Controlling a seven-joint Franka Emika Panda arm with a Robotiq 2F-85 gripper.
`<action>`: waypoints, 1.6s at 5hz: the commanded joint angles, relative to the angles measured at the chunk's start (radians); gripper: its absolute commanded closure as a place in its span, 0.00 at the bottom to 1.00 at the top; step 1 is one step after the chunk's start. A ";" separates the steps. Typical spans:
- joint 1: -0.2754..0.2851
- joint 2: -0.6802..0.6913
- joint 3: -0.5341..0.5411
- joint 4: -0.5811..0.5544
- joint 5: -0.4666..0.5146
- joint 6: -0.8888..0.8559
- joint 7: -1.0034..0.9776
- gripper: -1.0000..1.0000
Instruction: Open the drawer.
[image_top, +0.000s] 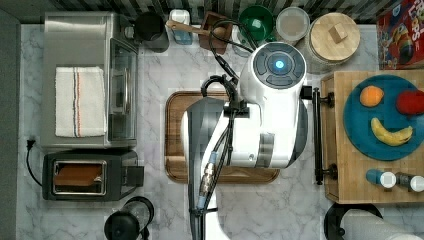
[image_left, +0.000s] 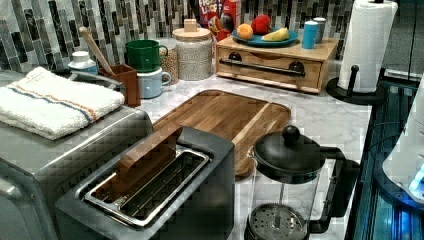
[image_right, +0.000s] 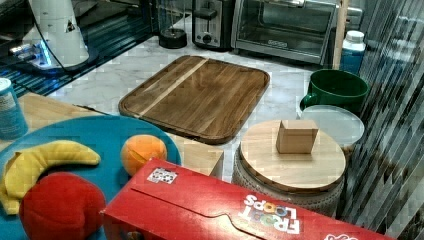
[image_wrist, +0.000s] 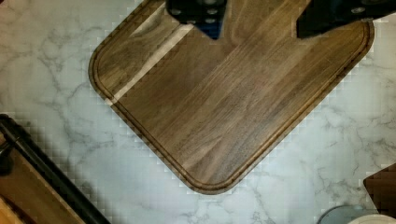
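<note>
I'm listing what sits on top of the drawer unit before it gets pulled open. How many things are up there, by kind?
Plates: 1, the blue plate
Fruit on it: 3, the orange, the red fruit, the banana
Shakers: 2, the blue shaker, the dark shaker
Total: 6

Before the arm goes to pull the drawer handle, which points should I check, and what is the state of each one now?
1. Drawer shut, front flush with its box: ok.
2. Black bar handle free, nothing lying on it: ok.
3. Gripper open, fingers apart: ok.
4. Gripper at the handle: not ok; in the wrist view it hangs over the wooden tray, the handle off to one corner.
5. Marble counter in front of the drawer free for it to slide out: ok.
6. Plate of fruit and shakers on the box steady under a pull: cannot tell.
</note>
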 joint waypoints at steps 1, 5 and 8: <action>-0.004 0.000 -0.003 0.000 0.001 0.000 -0.005 0.00; -0.048 -0.046 -0.051 -0.126 -0.068 0.069 -0.423 0.00; -0.117 -0.023 -0.113 -0.196 -0.160 0.217 -0.824 0.00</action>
